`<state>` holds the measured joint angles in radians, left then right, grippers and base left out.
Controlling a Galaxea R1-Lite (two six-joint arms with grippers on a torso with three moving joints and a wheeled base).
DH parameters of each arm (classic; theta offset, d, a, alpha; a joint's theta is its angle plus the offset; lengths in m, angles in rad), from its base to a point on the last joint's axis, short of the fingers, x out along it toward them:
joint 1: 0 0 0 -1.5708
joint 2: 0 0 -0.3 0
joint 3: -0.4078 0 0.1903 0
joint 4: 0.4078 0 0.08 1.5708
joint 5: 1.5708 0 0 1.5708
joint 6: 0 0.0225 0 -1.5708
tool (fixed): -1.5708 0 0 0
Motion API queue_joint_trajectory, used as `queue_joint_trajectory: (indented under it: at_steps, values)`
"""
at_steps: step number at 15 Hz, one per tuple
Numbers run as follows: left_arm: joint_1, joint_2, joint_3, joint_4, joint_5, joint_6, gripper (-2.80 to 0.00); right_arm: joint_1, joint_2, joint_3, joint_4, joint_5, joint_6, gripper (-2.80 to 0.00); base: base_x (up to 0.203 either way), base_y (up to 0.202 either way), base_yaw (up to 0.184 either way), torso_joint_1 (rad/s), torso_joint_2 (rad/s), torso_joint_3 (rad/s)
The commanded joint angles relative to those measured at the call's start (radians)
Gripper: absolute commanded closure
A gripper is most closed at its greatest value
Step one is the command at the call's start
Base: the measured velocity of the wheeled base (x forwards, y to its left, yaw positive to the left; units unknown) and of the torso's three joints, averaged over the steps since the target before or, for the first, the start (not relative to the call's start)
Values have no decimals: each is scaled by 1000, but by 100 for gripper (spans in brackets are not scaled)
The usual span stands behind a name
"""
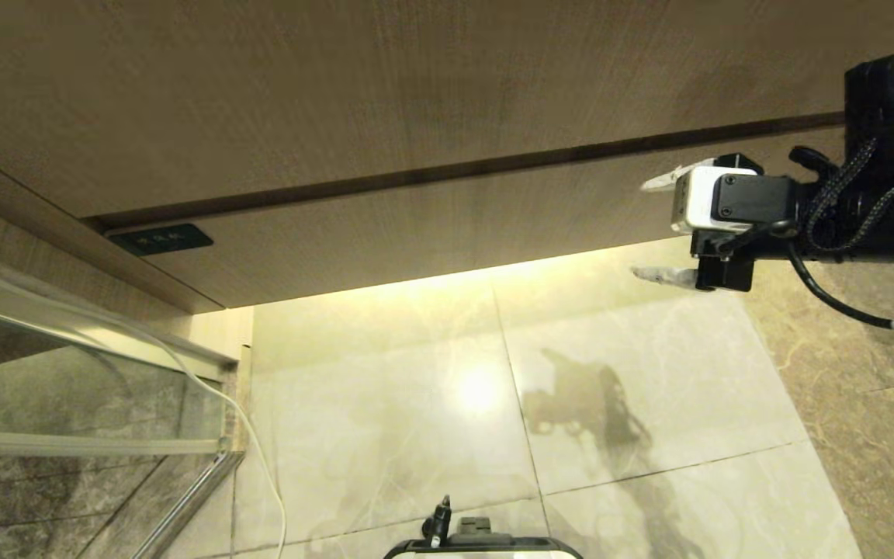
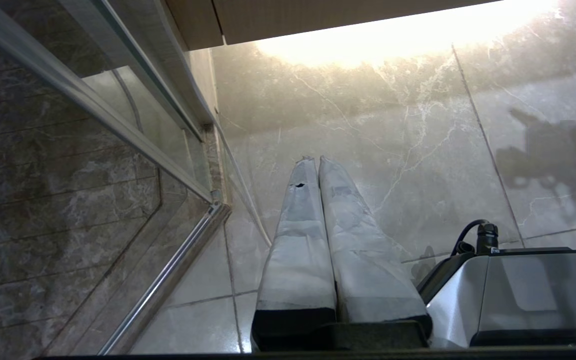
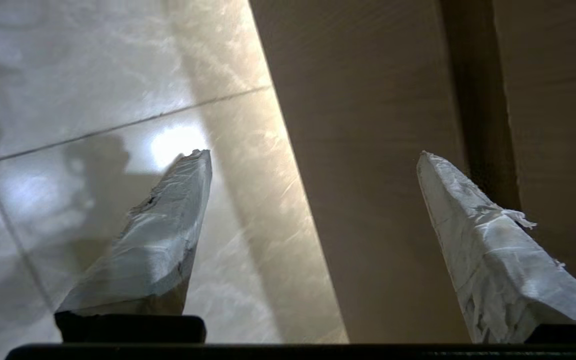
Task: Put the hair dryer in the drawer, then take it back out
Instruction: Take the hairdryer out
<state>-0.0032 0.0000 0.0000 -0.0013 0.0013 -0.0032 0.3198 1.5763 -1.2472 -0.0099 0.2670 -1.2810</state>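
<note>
The right gripper (image 1: 655,227) stands with its jaws spread wide and empty, level with the lower edge of the drawer (image 1: 431,225), whose tan front sits flush and closed near its right end. The left gripper (image 2: 313,161) hangs parked over the marble floor (image 1: 649,404), its fingers pressed together on nothing. The hair dryer shows in no view, so the step in hand looks like opening the drawer: with no handle, one finger should probably hook under the lower edge and pull straight out, squarely, so the wide front does not skew.
</note>
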Motion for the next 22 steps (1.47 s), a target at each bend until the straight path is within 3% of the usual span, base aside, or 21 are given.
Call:
queue_joint_trajectory:
  at_steps: [1,7,22]
  values:
    - [0,0,2,0,0,0,0,1,59,-5,-92,23,-33,-280,0,0,0,0,0,0]
    - [0,0,2,0,0,2,0,-1,157,-100,-188,43,-48,-280,0,0,0,0,0,0]
    - [0,0,2,0,0,0,0,-2,324,-323,-109,34,-1,-280,0,0,0,0,0,0]
